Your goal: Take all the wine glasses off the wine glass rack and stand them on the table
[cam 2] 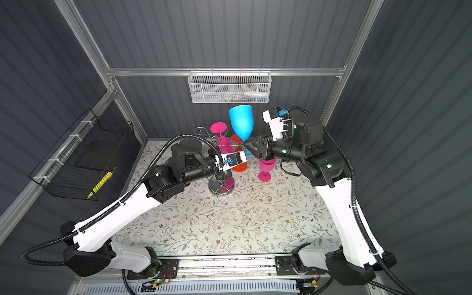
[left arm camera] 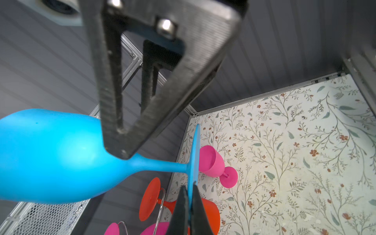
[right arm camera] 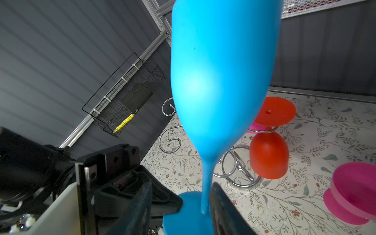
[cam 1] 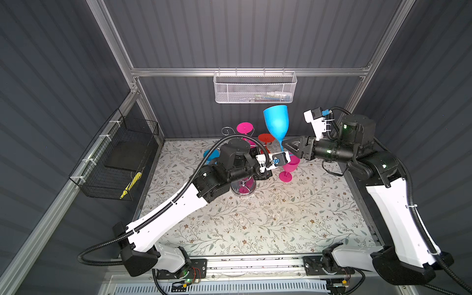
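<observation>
The blue glass (cam 1: 275, 125) is already clear of the rack (cam 2: 217, 187). It hangs upright in the air beside the rack's far arms, bowl up and foot down, above the table (cam 1: 255, 224).

The left gripper (left arm camera: 189, 189) is closed on the rim of the glass's flat foot, pinching that thin disc edge-on. My guess is that this was the only part it could reach while the glass hung upside down. It is a poor hold for setting anything down, since the fingers sit just where the foot has to meet the table.

That would explain the right gripper (right arm camera: 182, 189), which comes in level from the other side with its jaws astride the stem, just above the foot. In the right wrist view one finger lies against the stem and the other stands off with a gap, so it is not clamped yet.

It looks like a handover, and the left should hold until the right has the stem.

A red glass (right arm camera: 268, 158) and a pink one (cam 1: 245, 127) hang on the rack, and another pink one (cam 1: 290, 167) stands on the table nearby
</observation>
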{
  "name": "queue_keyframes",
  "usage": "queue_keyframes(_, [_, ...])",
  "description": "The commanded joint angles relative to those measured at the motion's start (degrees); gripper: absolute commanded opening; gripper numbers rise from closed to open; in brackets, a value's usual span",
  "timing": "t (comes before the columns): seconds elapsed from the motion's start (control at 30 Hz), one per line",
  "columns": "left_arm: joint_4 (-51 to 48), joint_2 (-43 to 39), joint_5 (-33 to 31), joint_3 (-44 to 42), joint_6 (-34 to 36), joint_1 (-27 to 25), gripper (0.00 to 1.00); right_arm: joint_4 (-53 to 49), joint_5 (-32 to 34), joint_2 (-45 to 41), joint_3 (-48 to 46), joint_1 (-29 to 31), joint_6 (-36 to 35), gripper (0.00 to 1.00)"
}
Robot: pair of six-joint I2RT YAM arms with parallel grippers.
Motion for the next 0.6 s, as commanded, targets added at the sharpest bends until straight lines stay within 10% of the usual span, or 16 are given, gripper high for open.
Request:
queue_keyframes(0.0, [3.8, -0.4, -3.5, -0.8, 5.3, -1.4, 0.00, -2.0, 0.7, -0.5, 0.4, -0.2, -0.7, 0.44])
queue_keyframes(0.57, [6.0, -0.1, -5.9, -1.7, 8.3, -3.8, 0.00, -2.1, 2.2, -0.8, -3.1, -0.2, -0.4, 0.32])
